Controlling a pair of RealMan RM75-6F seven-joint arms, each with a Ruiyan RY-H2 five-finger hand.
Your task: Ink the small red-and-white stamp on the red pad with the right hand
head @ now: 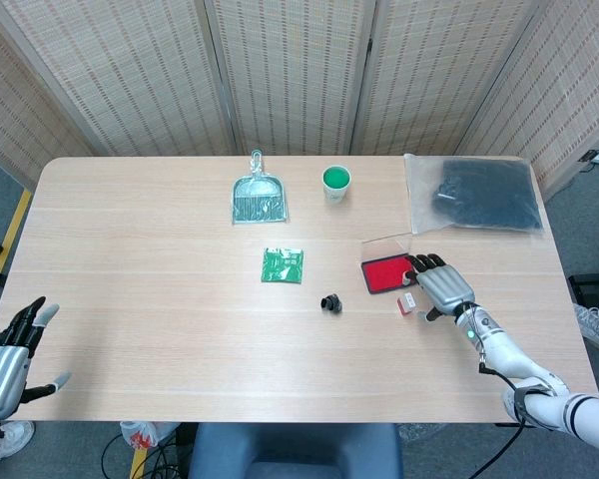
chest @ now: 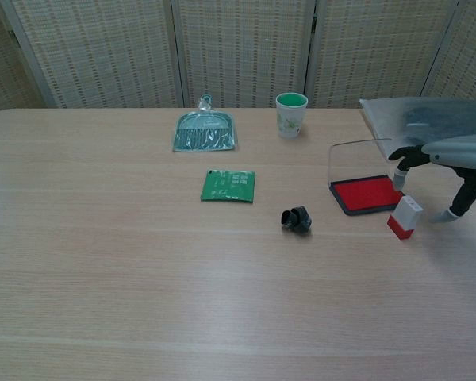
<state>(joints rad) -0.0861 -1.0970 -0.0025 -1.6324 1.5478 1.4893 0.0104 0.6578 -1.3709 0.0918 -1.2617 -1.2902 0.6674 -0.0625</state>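
The small red-and-white stamp point(head: 407, 303) point(chest: 404, 216) stands upright on the table, just in front of the red ink pad point(head: 387, 273) point(chest: 367, 194), whose clear lid is raised at the back. My right hand point(head: 439, 285) point(chest: 444, 163) hovers just right of the stamp, fingers spread over it and the pad's right edge, holding nothing. Whether a fingertip touches the stamp I cannot tell. My left hand point(head: 5, 364) hangs open off the table's front left corner, seen only in the head view.
A small black part point(head: 329, 301) point(chest: 297, 219) lies left of the stamp. A green packet point(head: 282, 265), a bagged green dustpan point(head: 258, 197) and a green-filled paper cup point(head: 336, 182) sit further back. A plastic bag of dark material point(head: 479, 194) lies at the far right.
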